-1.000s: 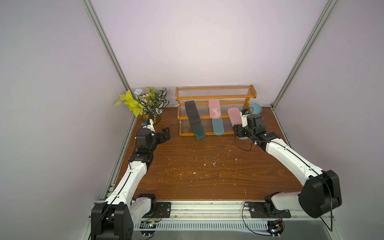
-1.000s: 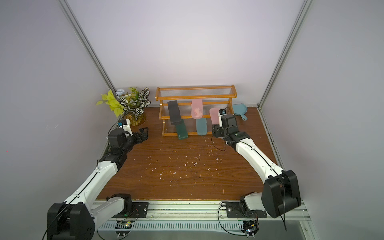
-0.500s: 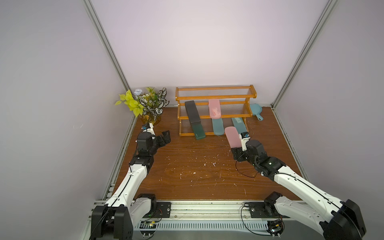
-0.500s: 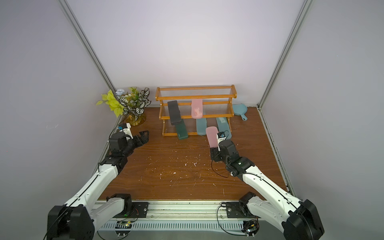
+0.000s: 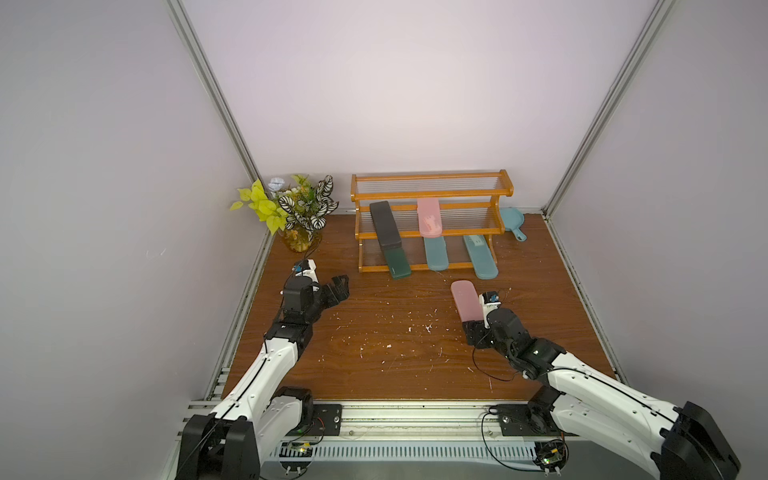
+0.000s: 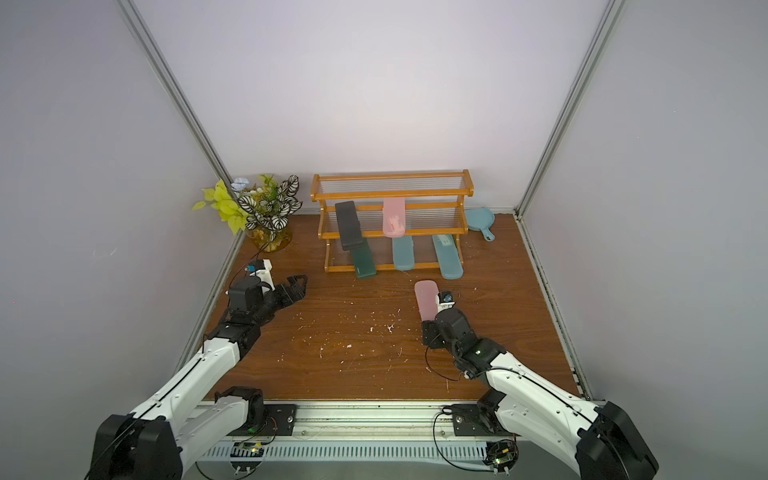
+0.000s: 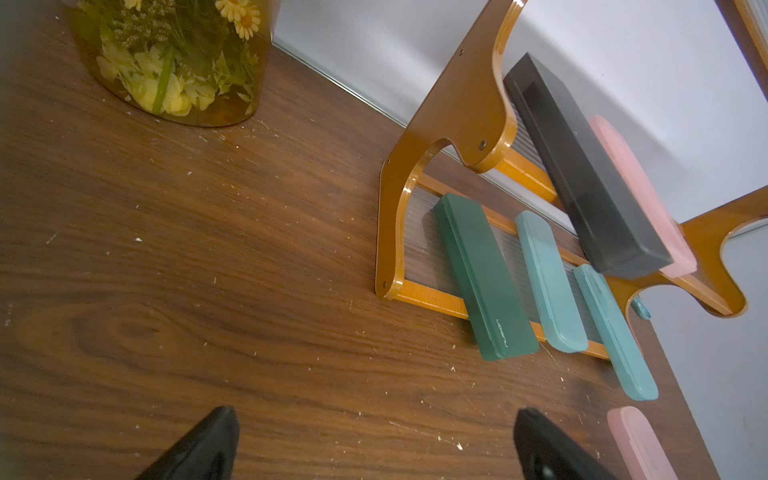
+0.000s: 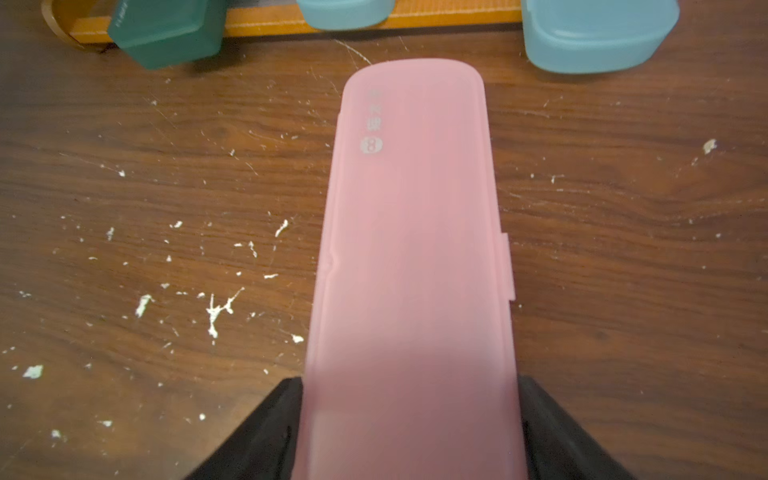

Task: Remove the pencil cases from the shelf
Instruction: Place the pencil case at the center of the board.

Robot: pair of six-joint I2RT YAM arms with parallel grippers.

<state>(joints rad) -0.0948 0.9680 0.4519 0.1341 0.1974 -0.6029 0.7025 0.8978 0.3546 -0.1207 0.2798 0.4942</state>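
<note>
Off shelf [image 5: 432, 192] now; pink case [image 5: 466, 305] clamped in right pincer [image 8: 409, 395].

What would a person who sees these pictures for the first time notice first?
A pink case sticks out of the shut right gripper, in front of the orange shelf at the back wall. The shelf carries five more cases, the black one lying askew. The left gripper stands open and empty near the plant.

Pale lilac walls [image 5: 415, 104] enclose a perhaps crumb-flecked wooden tabletop [image 5: 374, 374].
</note>
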